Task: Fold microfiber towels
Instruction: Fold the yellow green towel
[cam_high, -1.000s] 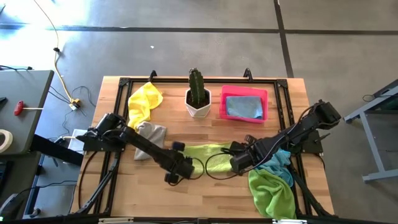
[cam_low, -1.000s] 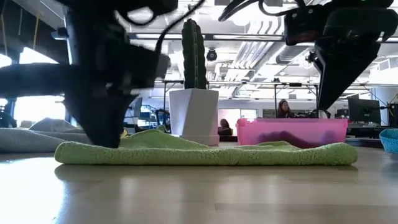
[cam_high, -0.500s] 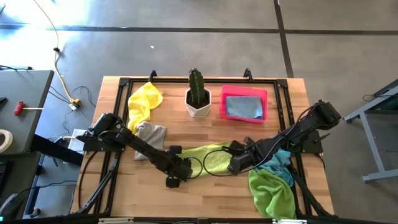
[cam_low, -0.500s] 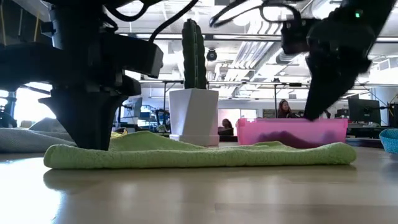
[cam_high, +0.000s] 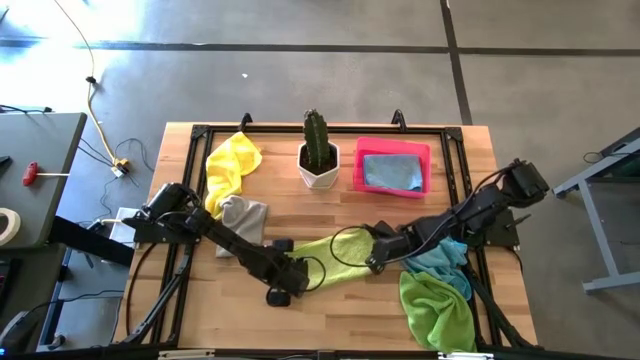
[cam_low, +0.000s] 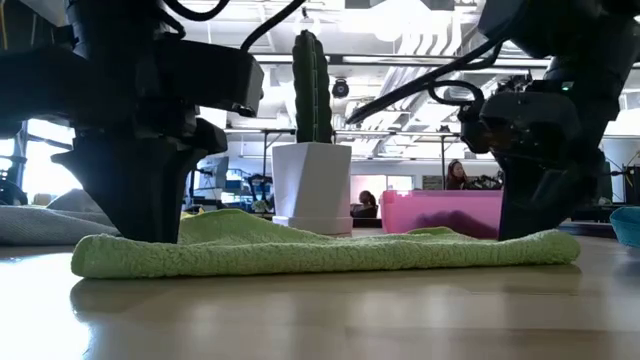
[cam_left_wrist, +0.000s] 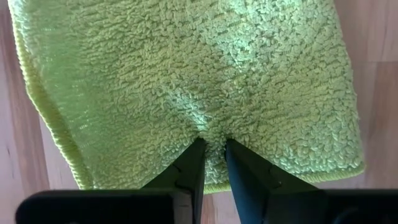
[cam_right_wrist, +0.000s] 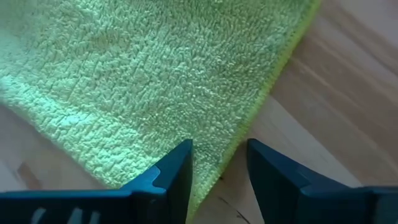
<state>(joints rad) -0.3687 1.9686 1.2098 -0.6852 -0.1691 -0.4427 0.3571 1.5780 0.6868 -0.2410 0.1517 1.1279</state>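
A lime green microfiber towel (cam_high: 335, 250) lies folded in a long strip mid-table. My left gripper (cam_left_wrist: 213, 143) stands at the strip's left end (cam_low: 110, 252), pointing down and shut on the cloth. My right gripper (cam_right_wrist: 217, 149) is open at the strip's right end (cam_low: 545, 245). One of its fingers (cam_right_wrist: 177, 165) is over the cloth and the other (cam_right_wrist: 270, 171) over bare wood, either side of the hemmed edge (cam_right_wrist: 267, 93). Yellow (cam_high: 232, 160) and grey (cam_high: 242, 214) towels lie at the far left. A light blue towel (cam_high: 392, 172) rests in the pink tray (cam_high: 392, 148). My left gripper pinches a small pucker of the lime green towel's top surface (cam_left_wrist: 211, 127) between its two fingers, close to the strip's left end. The fingers come from above, pointing down. The towel lies flat on the table; one layer or several, I cannot tell. My right gripper: I cannot tell whether its fingers touch the towel.
A cactus in a white pot (cam_high: 318, 158) stands at the far middle beside the pink tray. A teal towel (cam_high: 440, 258) and another lime green towel (cam_high: 435, 305) are heaped at the near right, under my right arm. Bare wood shows along the near edge (cam_high: 330, 320).
My right gripper has come down from well above the table to the towel's right end, rolling as it sank. My left gripper has shifted slightly toward the near left, and the towel's left end has slid that way with it; the right end has stayed put.
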